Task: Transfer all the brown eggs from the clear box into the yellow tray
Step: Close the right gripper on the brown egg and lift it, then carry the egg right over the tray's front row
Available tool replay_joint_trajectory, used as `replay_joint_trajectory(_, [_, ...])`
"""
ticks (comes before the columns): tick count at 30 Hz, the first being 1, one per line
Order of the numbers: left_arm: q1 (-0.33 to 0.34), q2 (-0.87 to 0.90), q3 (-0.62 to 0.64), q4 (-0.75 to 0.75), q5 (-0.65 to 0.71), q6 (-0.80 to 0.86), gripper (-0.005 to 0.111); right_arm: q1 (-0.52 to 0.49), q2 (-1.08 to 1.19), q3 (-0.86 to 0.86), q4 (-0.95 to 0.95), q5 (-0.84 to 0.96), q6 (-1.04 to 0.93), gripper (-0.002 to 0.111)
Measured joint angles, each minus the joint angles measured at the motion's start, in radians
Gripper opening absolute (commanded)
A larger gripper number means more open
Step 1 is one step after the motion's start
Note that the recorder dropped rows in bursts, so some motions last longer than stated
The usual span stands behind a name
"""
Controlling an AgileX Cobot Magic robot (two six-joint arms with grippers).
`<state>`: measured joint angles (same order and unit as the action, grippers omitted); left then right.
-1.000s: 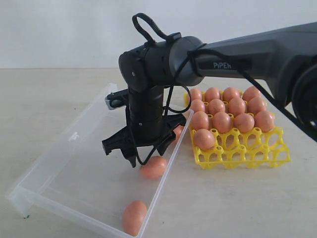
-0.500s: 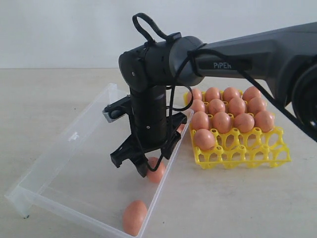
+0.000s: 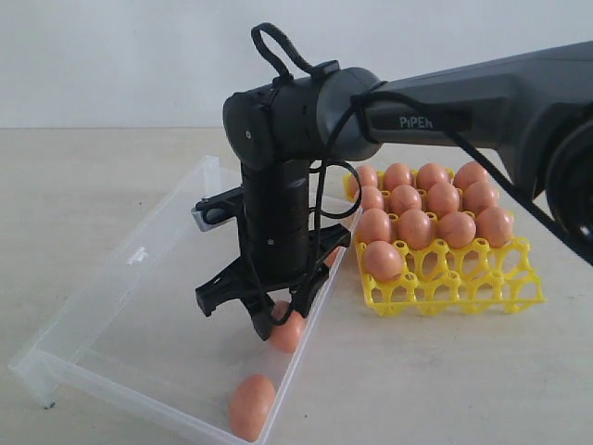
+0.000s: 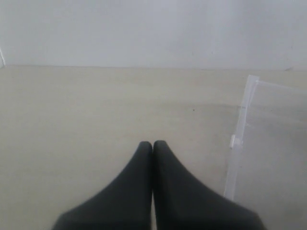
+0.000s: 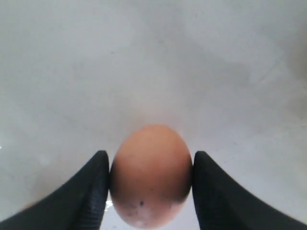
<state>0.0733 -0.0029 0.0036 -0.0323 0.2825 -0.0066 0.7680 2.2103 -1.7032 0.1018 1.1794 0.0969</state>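
The eggs [image 3: 422,227] have matt orange-brown shells (one shows faint dark specks). The box [image 3: 130,269] is clear, smooth plastic; the tray [image 3: 463,283] is yellow plastic with a slight sheen. The right tool [image 3: 283,323] has matt black fingers [image 5: 88,191]. The table [image 3: 445,371] looks pale and matt.

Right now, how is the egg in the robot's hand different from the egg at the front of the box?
The pinched egg is squeezed by the right hand; the front egg lies free, untouched. The pinched egg is midway along the clear box; the front egg is in its near corner. Both are brown and in the box.
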Motion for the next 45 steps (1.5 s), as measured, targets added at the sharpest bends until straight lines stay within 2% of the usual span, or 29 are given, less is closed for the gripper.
replay_joint_trajectory(7, [0.0, 0.0, 0.0, -0.1, -0.107, -0.041, -0.004, 0.0, 0.0, 0.0, 0.055, -0.062, -0.106, 0.0])
replay_joint_trajectory(13, [0.0, 0.0, 0.0, -0.131, -0.16, -0.045, -0.004, 0.0, -0.032, 0.0, 0.059, -0.199, -0.118, 0.0])
replay_joint_trajectory(20, [0.0, 0.0, 0.0, -0.152, -0.17, -0.045, -0.004, 0.0, -0.043, 0.004, 0.18, -0.413, -0.056, 0.0])
replay_joint_trajectory(25, [0.0, 0.0, 0.0, -0.154, -0.174, -0.045, -0.004, 0.022, -0.052, 0.057, 0.265, -0.515, -0.122, 0.0])
replay_joint_trajectory(29, [0.0, 0.0, 0.0, -0.155, -0.174, -0.045, -0.004, 0.058, -0.123, 0.181, 0.27, -0.649, -0.199, 0.0])
replay_joint_trajectory(37, [0.0, 0.0, 0.0, -0.155, -0.172, -0.045, -0.004, 0.081, -0.465, 0.482, 0.276, -1.162, -0.378, 0.0])
replay_joint_trajectory(45, [0.0, 0.0, 0.0, -0.155, -0.172, -0.045, -0.004, 0.048, -0.801, 0.876, 0.344, -1.663, -0.397, 0.0])
